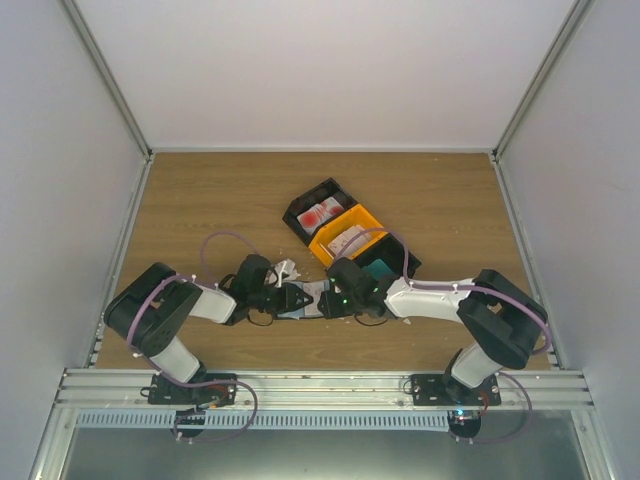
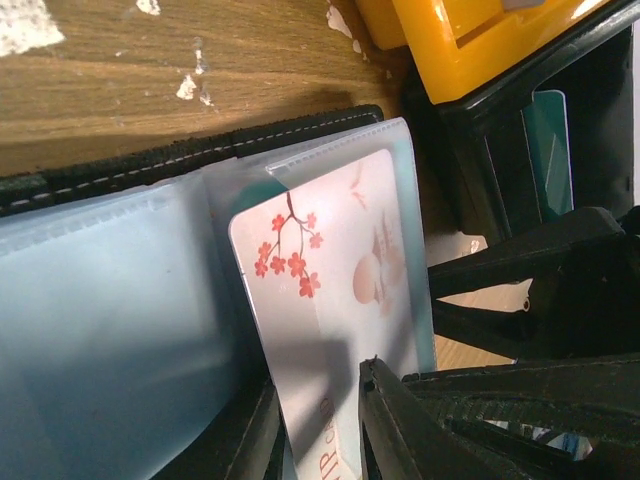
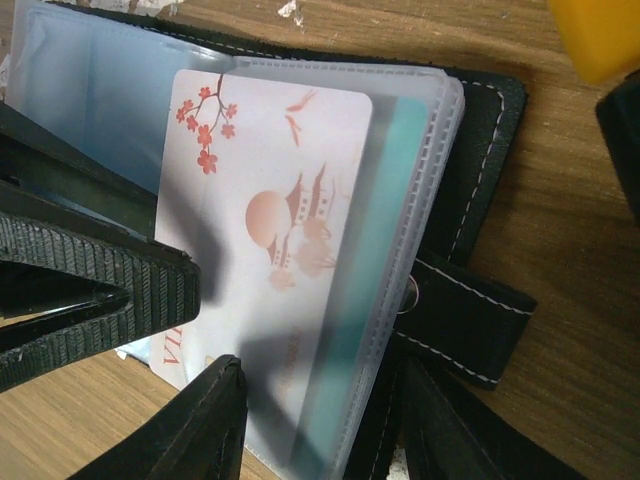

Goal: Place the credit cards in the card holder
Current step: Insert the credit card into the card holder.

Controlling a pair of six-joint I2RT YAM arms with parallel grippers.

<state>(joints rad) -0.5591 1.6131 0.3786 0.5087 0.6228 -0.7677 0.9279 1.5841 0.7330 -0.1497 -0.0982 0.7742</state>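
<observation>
The black card holder [image 1: 300, 298] lies open on the table between my two grippers, its stitched edge [image 2: 200, 150] and clasp tab [image 3: 460, 320] showing. A pale credit card with red blossoms [image 2: 320, 270] [image 3: 270, 180] sits partly inside a clear sleeve, its near end sticking out. A teal card [image 3: 385, 250] is in a sleeve beneath it. My left gripper [image 2: 320, 440] [image 1: 290, 298] is open, with the card's near end showing in the gap between its jaws. My right gripper [image 3: 325, 430] [image 1: 325, 300] is open, its jaws spread over the sleeve stack.
Behind the holder stand a black bin [image 1: 305, 205] with red-and-white cards [image 1: 322, 212], an orange bin [image 1: 375, 222] [image 2: 480, 40] with more cards, and a black bin with a teal card [image 1: 380, 270] [image 2: 548, 150]. White paper scraps [image 1: 287, 268] [image 2: 25, 25] litter the wood.
</observation>
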